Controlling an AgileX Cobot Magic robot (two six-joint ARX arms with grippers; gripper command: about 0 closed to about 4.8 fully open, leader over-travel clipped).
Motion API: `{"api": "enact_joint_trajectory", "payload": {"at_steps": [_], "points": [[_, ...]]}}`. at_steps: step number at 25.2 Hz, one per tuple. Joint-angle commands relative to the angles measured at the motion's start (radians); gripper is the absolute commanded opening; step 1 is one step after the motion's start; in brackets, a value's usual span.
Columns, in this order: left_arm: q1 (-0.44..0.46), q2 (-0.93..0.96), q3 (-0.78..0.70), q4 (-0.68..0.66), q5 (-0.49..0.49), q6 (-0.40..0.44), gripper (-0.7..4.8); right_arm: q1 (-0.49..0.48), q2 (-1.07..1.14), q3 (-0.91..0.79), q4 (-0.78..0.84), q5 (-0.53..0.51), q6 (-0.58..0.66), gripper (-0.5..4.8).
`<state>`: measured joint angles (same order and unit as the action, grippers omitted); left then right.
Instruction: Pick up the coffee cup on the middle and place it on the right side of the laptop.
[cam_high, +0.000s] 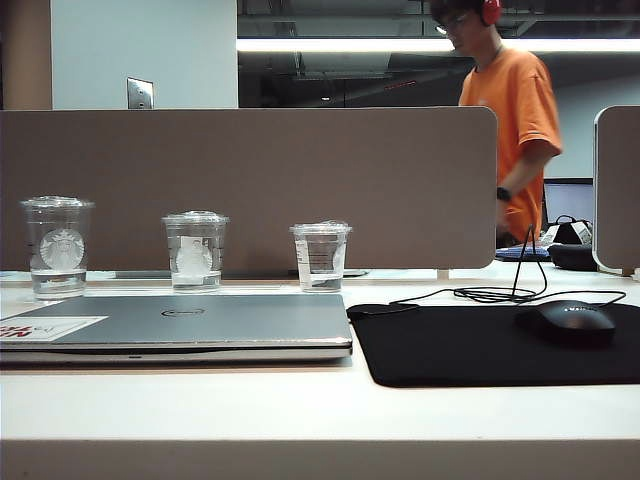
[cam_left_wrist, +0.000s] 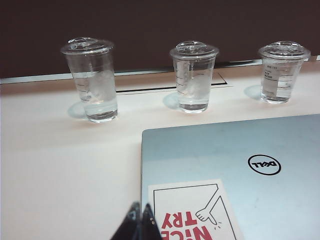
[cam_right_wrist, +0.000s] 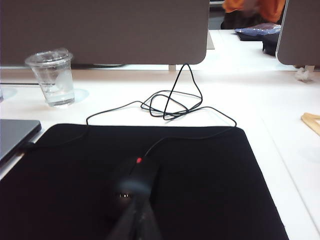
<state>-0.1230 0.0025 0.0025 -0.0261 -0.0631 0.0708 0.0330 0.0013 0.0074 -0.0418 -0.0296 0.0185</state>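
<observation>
I see the coffee cup (cam_high: 195, 250) standing upright in the middle of a row of three clear cups along the far edge of the tabletop (cam_high: 300, 410), just behind the closed laptop (cam_high: 190, 325); its long axis is vertical, lid up. My left gripper (cam_left_wrist: 140, 222) sits raised short of the laptop's near corner by the sticker, its fingers (cam_left_wrist: 148, 220) pressed together and holding nothing. From there the cup lies ahead and slightly to the right, across the lid. My right gripper (cam_right_wrist: 136, 220) hangs short of the black mouse pad (cam_right_wrist: 200, 190) and the mouse (cam_right_wrist: 132, 182); its fingers look clenched and empty, though blurred. I judge the left arm nearer, but the drop spot sits right of the laptop.
</observation>
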Motion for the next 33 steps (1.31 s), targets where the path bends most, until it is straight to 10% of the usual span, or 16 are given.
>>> {"api": "enact_joint_trajectory", "payload": {"at_steps": [1, 12, 17, 29, 33], "points": [[0.000, 0.000, 0.004, 0.006, 0.008, 0.000, -0.06, 0.000, -0.002, -0.006, 0.056, 0.002, 0.006, -0.01], [0.000, 0.000, 0.018, 0.069, 0.041, -0.033, -0.06, 0.000, -0.002, -0.004, 0.079, 0.008, 0.008, -0.01], [0.000, 0.031, 0.247, 0.034, -0.013, -0.066, -0.06, 0.000, 0.006, 0.088, 0.251, 0.027, 0.198, -0.03], [-0.002, 0.613, 0.647, 0.099, 0.114, -0.024, -0.02, 0.002, 0.459, 0.588, 0.233, 0.000, 0.179, -0.02], [-0.001, 0.804, 0.714, 0.126, 0.116, -0.018, 2.27, 0.002, 0.663, 0.740, 0.228, -0.026, 0.116, -0.02]]}}
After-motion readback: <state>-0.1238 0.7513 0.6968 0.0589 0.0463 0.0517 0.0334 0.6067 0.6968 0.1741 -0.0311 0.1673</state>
